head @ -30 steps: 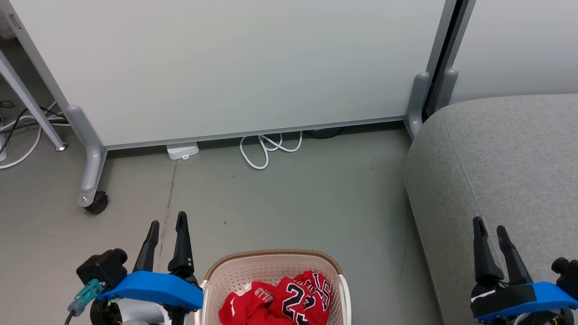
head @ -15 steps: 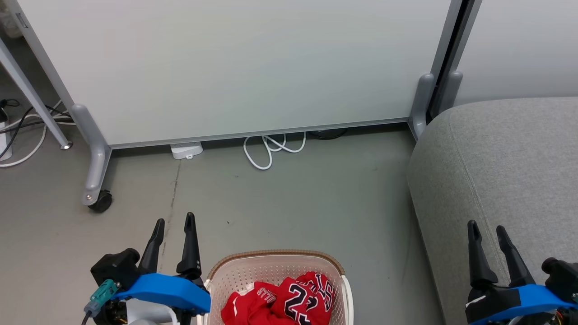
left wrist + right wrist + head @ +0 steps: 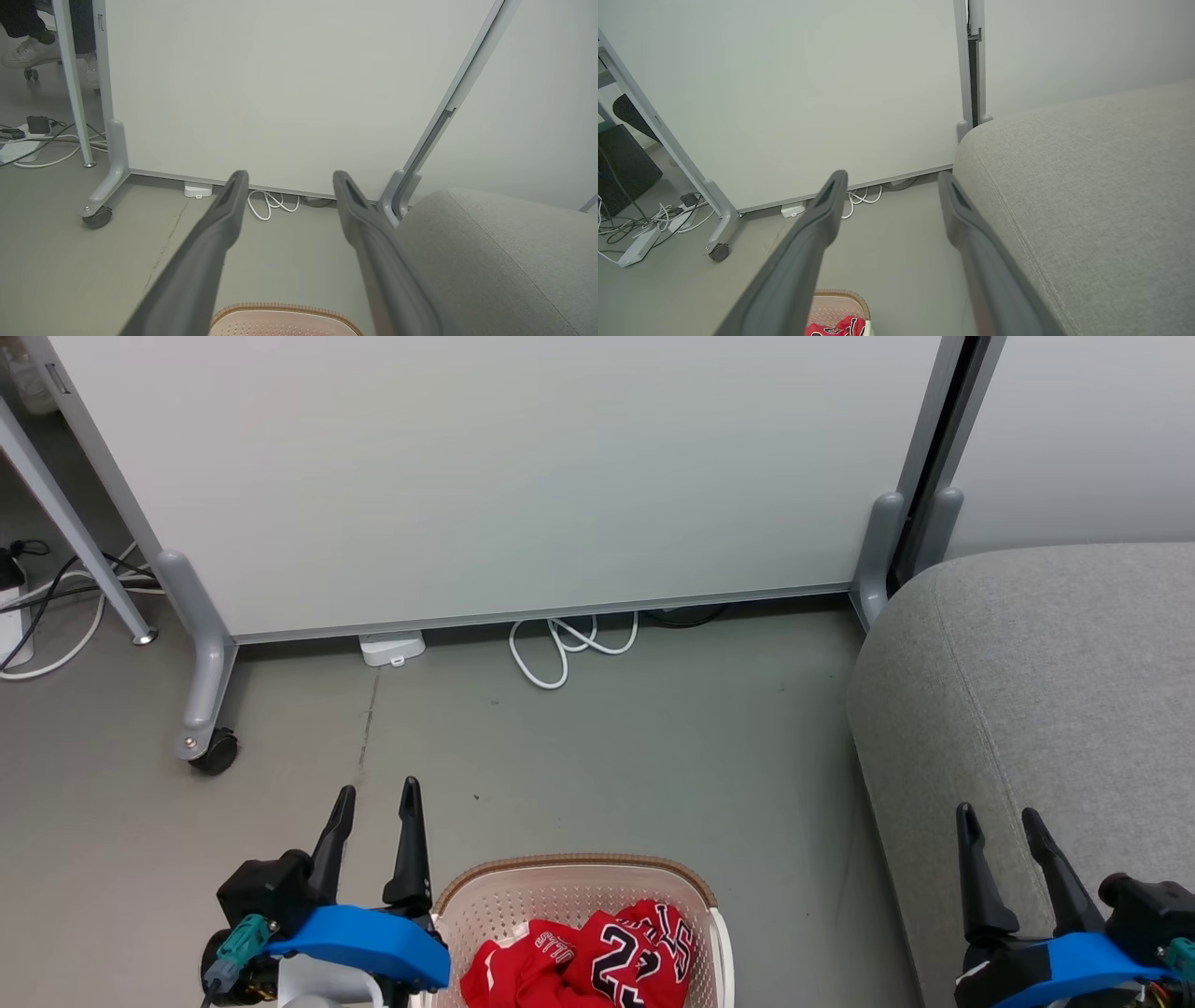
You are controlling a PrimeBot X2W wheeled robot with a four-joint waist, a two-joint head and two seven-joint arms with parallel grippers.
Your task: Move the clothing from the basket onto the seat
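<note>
left pincer point(image 3: 378, 787) and right pincer point(image 3: 995, 812) open, empty; red jerseys point(image 3: 560, 966) heaped in basket point(image 3: 569, 861) beside left pincer: likely thin, limp, light, so pinch a raised fold.

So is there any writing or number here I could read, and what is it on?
"ULLS", upside down, its start lost in a fold: on the red jerseys in the laundry basket.
"22", as far as the crumpled fabric shows: big black numerals on those jerseys.
Further numerals at the heap's right: too folded to read.
Small tag on the partition frame: too small to read.
</note>
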